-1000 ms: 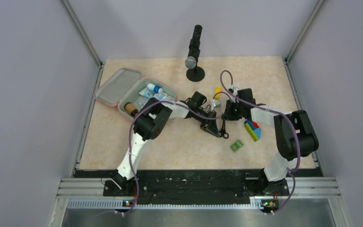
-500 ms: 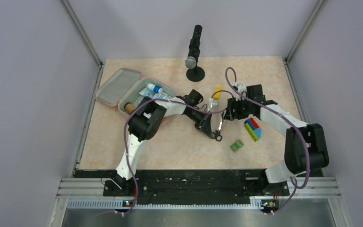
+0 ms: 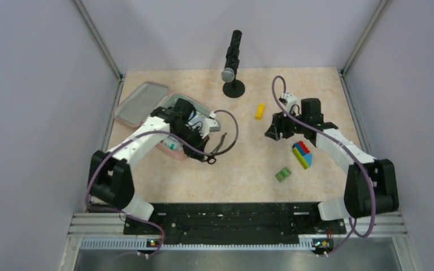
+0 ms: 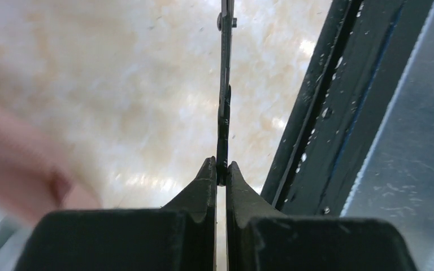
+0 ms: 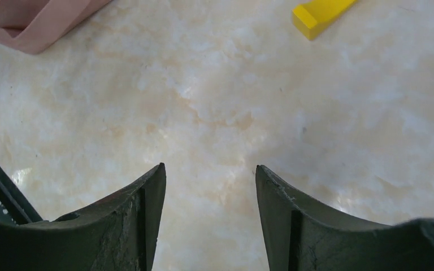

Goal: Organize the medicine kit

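Gripping scissors point(image 4: 224, 84), left tool point(image 4: 221, 169) reached medicine kit point(image 3: 142, 103)

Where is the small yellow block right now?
Top view: the yellow block lies on the table right of centre, between the microphone stand and the right end effector.

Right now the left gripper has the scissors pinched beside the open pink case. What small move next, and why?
Probably shift the left gripper a little toward the medicine kit before releasing. Its jaws are shut on the scissors, which in the top view seem to hang over the table beside the kit's right edge, not over its inside. The right gripper is open, well clear.
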Robot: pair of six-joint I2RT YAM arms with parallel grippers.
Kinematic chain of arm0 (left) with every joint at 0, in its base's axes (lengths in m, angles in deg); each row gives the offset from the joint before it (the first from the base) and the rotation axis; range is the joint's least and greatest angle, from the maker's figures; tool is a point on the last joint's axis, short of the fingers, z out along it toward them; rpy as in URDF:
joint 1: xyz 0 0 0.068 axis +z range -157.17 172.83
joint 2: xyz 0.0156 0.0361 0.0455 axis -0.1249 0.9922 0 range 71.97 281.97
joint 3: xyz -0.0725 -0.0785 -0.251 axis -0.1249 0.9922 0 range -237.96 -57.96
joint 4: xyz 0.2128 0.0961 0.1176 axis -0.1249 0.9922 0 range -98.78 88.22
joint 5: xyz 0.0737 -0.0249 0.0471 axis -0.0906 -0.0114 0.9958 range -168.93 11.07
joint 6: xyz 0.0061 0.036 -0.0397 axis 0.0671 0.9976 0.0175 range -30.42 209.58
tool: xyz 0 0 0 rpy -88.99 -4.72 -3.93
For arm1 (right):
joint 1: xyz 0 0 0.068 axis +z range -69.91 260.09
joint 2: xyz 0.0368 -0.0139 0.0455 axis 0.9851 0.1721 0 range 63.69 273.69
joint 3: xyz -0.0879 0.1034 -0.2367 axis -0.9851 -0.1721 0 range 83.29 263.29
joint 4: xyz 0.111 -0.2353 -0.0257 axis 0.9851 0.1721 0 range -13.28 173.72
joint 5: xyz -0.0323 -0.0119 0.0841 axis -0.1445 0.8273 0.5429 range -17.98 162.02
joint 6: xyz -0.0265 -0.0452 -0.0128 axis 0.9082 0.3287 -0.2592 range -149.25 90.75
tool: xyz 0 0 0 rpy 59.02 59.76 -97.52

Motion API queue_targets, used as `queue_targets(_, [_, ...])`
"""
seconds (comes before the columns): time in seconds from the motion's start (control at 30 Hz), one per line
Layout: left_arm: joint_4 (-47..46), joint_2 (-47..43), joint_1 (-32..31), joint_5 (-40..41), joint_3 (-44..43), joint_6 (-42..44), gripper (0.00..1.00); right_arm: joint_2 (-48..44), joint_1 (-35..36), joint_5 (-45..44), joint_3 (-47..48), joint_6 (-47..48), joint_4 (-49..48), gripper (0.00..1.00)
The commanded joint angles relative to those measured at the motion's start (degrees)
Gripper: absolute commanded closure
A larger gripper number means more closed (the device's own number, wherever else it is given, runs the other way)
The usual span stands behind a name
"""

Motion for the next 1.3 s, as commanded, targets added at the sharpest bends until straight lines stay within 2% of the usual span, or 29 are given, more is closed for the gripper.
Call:
queue_targets(0.0, [6.7, -13.2, 4.3, 7.2, 1.3, 6.7, 1.0, 6.7, 7.7, -3.3, 5.9, -7.2, -12.8, 0.41])
queue_targets(0.1, [6.5, -21.0, 10.9, 8.3, 1.5, 2.7, 1.0, 11.6, 13.8, -6.6, 9.6, -8.6, -18.5, 0.38])
queue_targets(0.2, [0.1, -29.9, 16.4, 10.6, 4.4, -6.3, 1.0, 17.1, 19.8, -11.1, 15.1, -10.3, -20.5, 0.34])
queue_targets(0.3, [-9.3, -38.9, 17.4, 19.6, 9.3, -17.9, 1.0, 22.4, 25.1, -15.3, 19.8, -13.0, -21.6, 0.26])
queue_targets(0.4, [-17.7, -46.6, 17.4, 32.3, 13.3, -30.9, 1.0, 27.0, 28.5, -18.1, 23.1, -15.0, -22.1, 0.26])
queue_targets(0.5, [-20.1, -49.7, 17.5, 42.8, 15.4, -41.8, 1.0, 31.4, 31.2, -21.5, 26.2, -18.9, -22.7, 0.26])
queue_targets(0.57, [-19.6, -50.5, 19.0, 44.0, 15.8, -45.1, 1.0, 33.8, 33.2, -23.7, 28.2, -21.2, -22.6, 0.24])
queue_targets(0.7, [-18.5, -50.6, 23.6, 43.5, 15.9, -47.2, 1.0, 37.3, 36.2, -30.1, 32.6, -28.4, -21.6, 0.23])
queue_targets(0.8, [-18.0, -51.3, 25.0, 43.9, 16.1, -46.7, 1.0, 39.4, 37.2, -34.2, 35.2, -34.5, -21.1, 0.3])
queue_targets(0.93, [-17.2, -52.4, 26.2, 42.9, 16.5, -46.4, 1.0, 43.3, 38.8, -43.9, 39.0, -42.0, -15.5, 0.38])
queue_targets(1.1, [-17.8, -52.1, 27.3, 42.6, 15.3, -45.9, 1.0, 45.6, 40.0, -48.8, 39.7, -42.3, -10.4, 0.41])
queue_targets(1.27, [-20.5, -51.1, 28.4, 42.6, 14.5, -44.0, 1.0, 39.5, 39.5, -49.1, 30.5, -36.3, -11.6, 0.46])
